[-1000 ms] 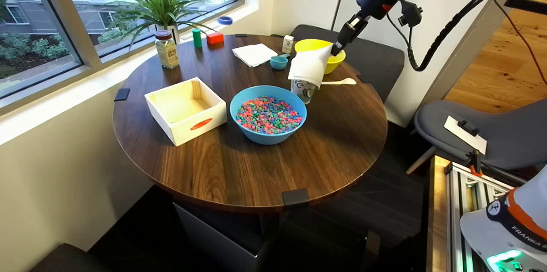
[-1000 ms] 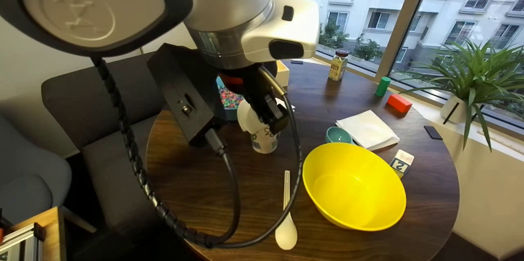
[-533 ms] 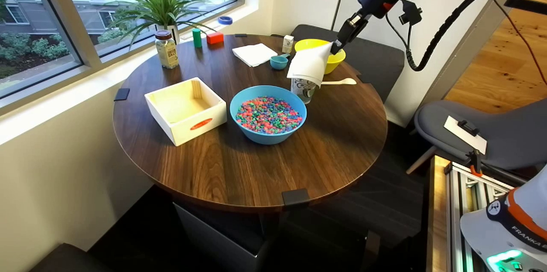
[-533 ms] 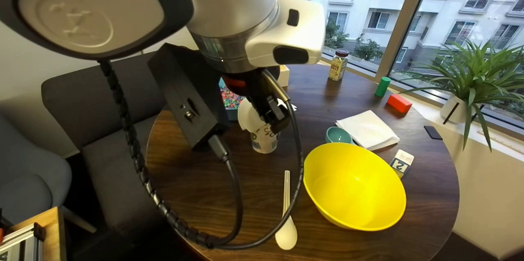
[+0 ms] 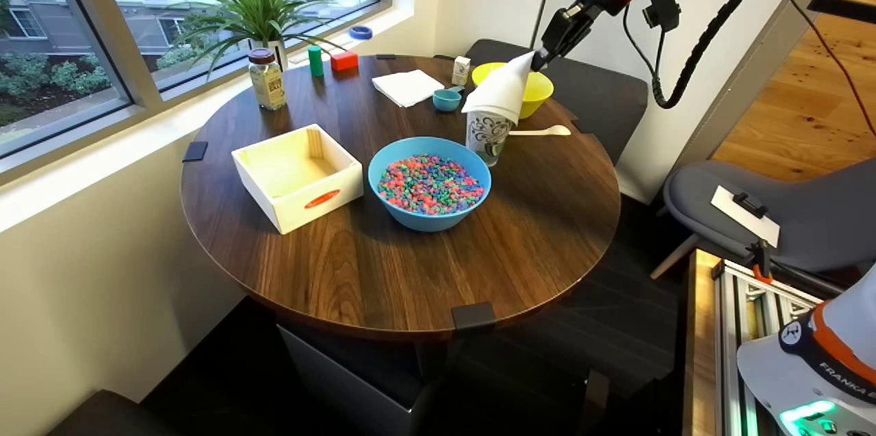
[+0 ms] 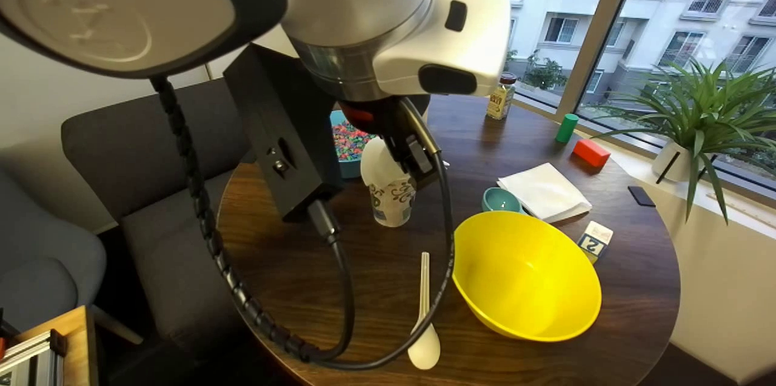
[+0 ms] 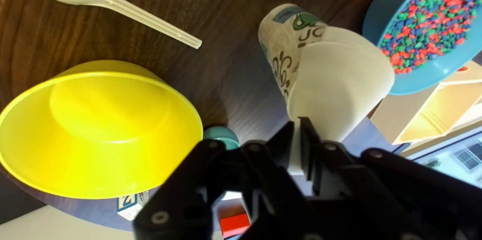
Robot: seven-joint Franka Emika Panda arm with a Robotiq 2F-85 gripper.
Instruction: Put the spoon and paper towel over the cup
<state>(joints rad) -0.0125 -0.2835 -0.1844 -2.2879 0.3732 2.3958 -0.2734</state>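
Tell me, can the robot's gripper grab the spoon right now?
Probably not just yet: the gripper pinches the paper towel over the cup. With that let go, it likely could, since the spoon lies clear of the cup and the yellow bowl, with nothing on top.

A yellow bowl [image 6: 526,277] stands near a teal scoop [image 6: 501,200]. A blue bowl [image 5: 428,223] of coloured bits [image 5: 431,184] sits beside a box [image 5: 301,203]. A red block [image 5: 344,61] lies near a green cylinder [image 5: 315,61].
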